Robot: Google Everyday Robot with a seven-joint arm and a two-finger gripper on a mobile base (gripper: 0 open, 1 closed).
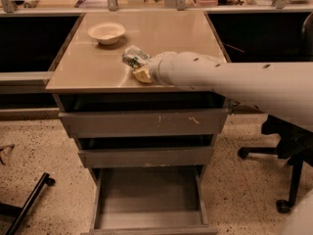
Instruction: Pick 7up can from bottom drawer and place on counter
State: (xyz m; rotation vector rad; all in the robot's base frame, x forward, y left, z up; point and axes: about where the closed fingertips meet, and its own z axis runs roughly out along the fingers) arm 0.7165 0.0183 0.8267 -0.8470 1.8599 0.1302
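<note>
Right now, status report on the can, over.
Hand over counter, opening by can. Can tilted, out of drawer. Bowl apart, nothing blocking.

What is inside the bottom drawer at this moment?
Only its bare grey floor shows in the open bottom drawer; its rear is hidden under the middle drawer. The gripper is opening by the 7up can on the counter.

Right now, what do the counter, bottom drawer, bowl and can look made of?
counter: glossy beige laminate, probably; it shows reflections. bottom drawer: grey painted metal, matte, judging by its thin folded walls. bowl: white, matte, perhaps paper or foam. 7up can, by the gripper jaws on the counter: shiny metal.
</note>
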